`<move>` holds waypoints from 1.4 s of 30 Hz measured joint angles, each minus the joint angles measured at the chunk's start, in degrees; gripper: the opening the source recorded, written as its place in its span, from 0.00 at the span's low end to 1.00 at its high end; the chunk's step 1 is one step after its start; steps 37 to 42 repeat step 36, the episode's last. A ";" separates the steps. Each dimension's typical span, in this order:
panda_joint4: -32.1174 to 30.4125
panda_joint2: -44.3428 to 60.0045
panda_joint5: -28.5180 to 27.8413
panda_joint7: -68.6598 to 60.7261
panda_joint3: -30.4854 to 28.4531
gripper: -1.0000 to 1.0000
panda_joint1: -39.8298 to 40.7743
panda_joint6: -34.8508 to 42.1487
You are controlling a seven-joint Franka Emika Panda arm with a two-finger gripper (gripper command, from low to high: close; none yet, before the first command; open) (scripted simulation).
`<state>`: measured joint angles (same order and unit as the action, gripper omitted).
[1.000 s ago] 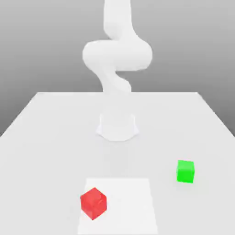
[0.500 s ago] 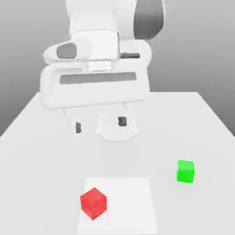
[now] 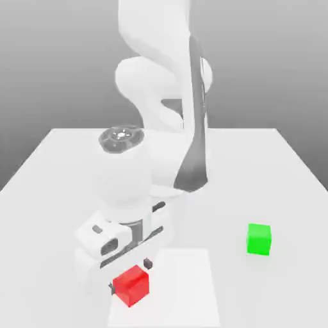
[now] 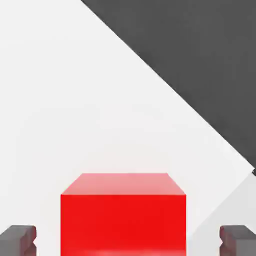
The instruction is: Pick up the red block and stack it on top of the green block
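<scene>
Over the broad table [image 3: 282, 192], the arm [image 3: 157, 29] has swung forward and down; half a second ago you have the hand well above the tabletop, and now it is low over the near part, at the pale square [image 3: 182, 288]. That puts the gripper [image 3: 130, 276] around the red block [image 3: 132, 286], one finger on each side, so the approach looks all but finished and the grasp seems to be the step in hand. The hand view shows you the fingers [image 4: 20, 240] standing apart, wider than the block, with a gap on both sides: nothing is gripped. The red block sits where it sat, on the pale square, toward the exterior view's left, its faces turned square to the fingers. The green block [image 3: 259, 239] is unmoved too, on the table toward the exterior view's right, well apart and free to be stacked on. The hand hides part of the contact area, so finger depth is hard for you to judge; probably close evenly, check the hold, then lift clear before you carry across.
</scene>
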<state>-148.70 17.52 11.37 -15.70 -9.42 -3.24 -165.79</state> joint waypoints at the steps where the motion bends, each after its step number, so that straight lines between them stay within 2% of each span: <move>1: 0.00 0.00 -0.01 0.01 0.00 0.00 0.00 0.03; 5: 0.05 0.36 0.16 -0.13 0.25 0.00 0.21 -0.19; 11: -1.93 -10.36 -7.11 5.19 -2.94 0.00 -2.28 8.33; 19: -8.27 -19.26 -9.28 5.23 5.11 0.00 -17.85 10.93; 26: -14.08 -26.93 -9.34 3.94 12.92 0.00 -28.25 12.58; 33: -14.73 -16.86 -11.51 5.18 14.63 0.00 -30.00 1.80; 34: -14.66 -14.97 -12.31 5.75 14.42 1.00 -30.01 -0.02; 42: -14.66 -14.97 -12.32 5.76 14.42 1.00 -29.99 -0.01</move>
